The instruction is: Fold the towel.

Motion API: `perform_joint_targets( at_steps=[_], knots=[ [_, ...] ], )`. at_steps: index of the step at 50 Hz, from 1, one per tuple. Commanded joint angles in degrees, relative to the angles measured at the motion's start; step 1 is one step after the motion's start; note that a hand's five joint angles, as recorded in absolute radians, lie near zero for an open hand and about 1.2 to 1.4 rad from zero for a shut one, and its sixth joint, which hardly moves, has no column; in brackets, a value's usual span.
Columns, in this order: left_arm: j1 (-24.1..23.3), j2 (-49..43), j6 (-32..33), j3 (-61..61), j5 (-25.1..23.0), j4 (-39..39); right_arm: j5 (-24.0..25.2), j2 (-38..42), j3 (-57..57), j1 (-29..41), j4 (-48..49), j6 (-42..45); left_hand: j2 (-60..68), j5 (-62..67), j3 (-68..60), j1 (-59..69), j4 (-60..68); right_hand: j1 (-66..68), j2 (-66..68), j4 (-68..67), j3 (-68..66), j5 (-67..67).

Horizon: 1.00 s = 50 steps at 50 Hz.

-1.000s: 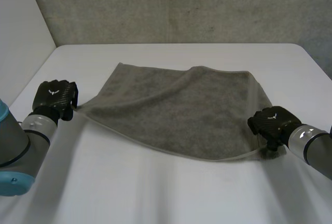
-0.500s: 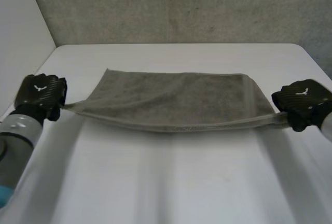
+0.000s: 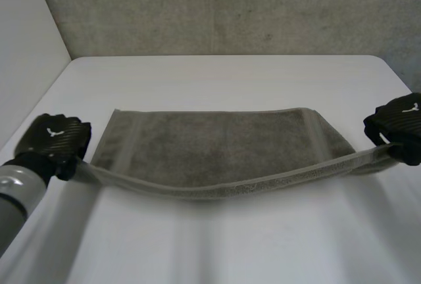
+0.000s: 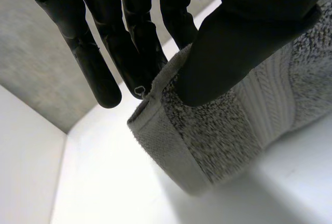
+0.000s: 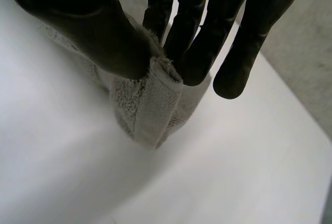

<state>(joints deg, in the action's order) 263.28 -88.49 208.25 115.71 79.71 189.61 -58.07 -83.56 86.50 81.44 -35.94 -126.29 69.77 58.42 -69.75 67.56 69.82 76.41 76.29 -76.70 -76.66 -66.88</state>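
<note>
Towel (image 3: pixel 217 142), one, left hand (image 3: pixel 52 141) and right hand (image 3: pixel 401 123), fingers (image 4: pixel 98 73) clamped on its corners

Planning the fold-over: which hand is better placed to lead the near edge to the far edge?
Right, marginally. The right hand and left hand each pinch a near corner of the grey towel, but the right sits farther up the table, closer to the far edge. Likely both move together.

— What did the machine look like on your feed?
— I saw black shells: the left robot hand (image 3: pixel 51 136) and right robot hand (image 3: pixel 401 123) each bore a small white mark. The left forearm (image 3: pixel 16 192) was grey.
</note>
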Motion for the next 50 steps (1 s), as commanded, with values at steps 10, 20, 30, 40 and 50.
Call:
perform_joint_targets(
  at_steps=[10,20,30,40,50],
  knots=[
    [-7.2,-34.6,0.5,-33.1,6.3,4.2,-14.1,25.2,-18.2,12.2,22.2,-15.1,10.2,11.6,-10.2,12.4,10.2,3.6,3.7,-3.3,-3.3,-3.1],
    [-9.9,-49.6,0.8,-54.1,13.7,4.8,-17.7,36.3,-28.0,15.2,37.8,-23.2,10.2,11.6,-10.2,12.4,10.2,3.6,3.7,-3.3,-3.3,-3.1],
    [-12.3,-56.4,1.3,-60.7,13.5,10.8,-22.1,43.7,-34.4,18.4,38.2,-21.9,-44.2,-42.9,44.2,-42.0,-44.3,-66.4,-66.3,66.7,66.7,66.9],
    [-13.5,-55.7,5.2,-54.6,14.1,12.0,-23.5,40.1,-30.7,18.7,38.1,-20.9,-59.8,-58.4,59.8,-57.6,-59.8,-66.4,-66.3,66.7,66.7,66.9],
    [-11.6,-40.9,3.1,-40.2,15.6,11.2,-22.9,26.3,-17.8,17.8,37.3,-21.0,-58.4,-57.0,58.4,-56.2,-58.4,-66.4,-66.3,66.7,66.7,66.9]
  ],
)
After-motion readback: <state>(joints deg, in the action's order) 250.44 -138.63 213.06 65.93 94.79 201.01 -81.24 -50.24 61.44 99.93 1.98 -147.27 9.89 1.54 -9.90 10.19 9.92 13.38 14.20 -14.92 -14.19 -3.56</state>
